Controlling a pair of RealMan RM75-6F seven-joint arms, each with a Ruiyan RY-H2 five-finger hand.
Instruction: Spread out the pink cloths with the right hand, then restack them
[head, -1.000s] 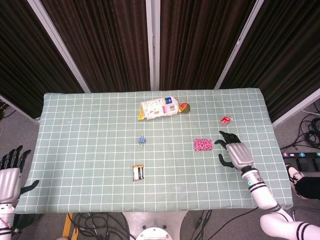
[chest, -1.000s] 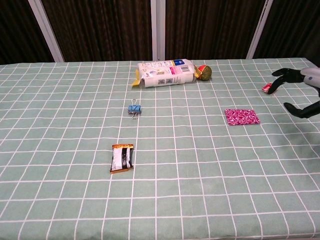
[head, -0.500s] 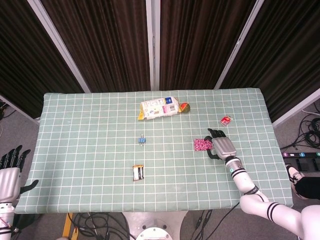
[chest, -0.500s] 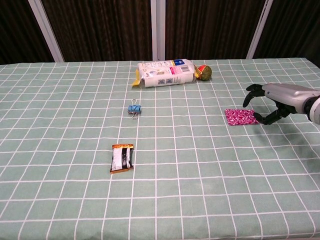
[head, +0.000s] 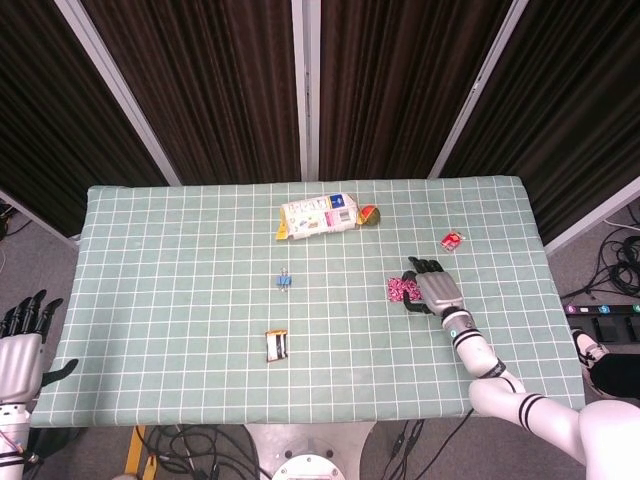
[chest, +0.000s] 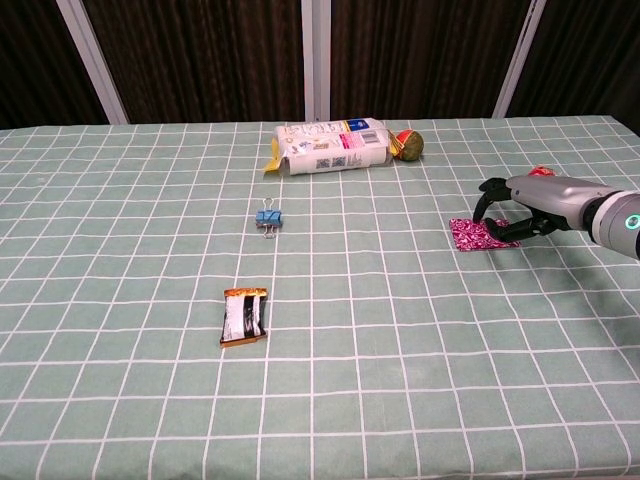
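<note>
Right hand (chest: 512, 208) sits over the right part of the pink cloths (chest: 473, 235); fingers curled down onto or just above the stack; contact can't be confirmed from either view, so whether it holds anything: cannot tell. Cloths lie as one small folded stack on the table (head: 180, 330), at roughly 3 o'clock from table centre, right half, well in from the edges.

Step in hand, as a judgement: start of spreading; stack looks intact, nothing laid out yet. Next move calls for catching only the top layer and drawing it sideways off the pile; the cloths look thin and flat, so picking up two at once or dragging the whole stack is the risk.

Room: open cloth-covered surface at 6 and 9 o'clock of the stack; that is the best place to lay pieces out. At 1 o'clock, near, a small red packet (head: 452, 239); keep off it. Carton (head: 318, 216) and ball (head: 370, 215) at 11 o'clock, well apart. Blue clip (head: 286, 280) at 9 o'clock, well apart; dark snack bar (head: 277, 345) at 8 o'clock, well apart. Right table edge at 3 o'clock has margin, but the arm comes in from that side, so spreading leftward or toward the near edge is cleaner.

Left hand (head: 22, 345) is off the table at far left, fingers apart, empty.
</note>
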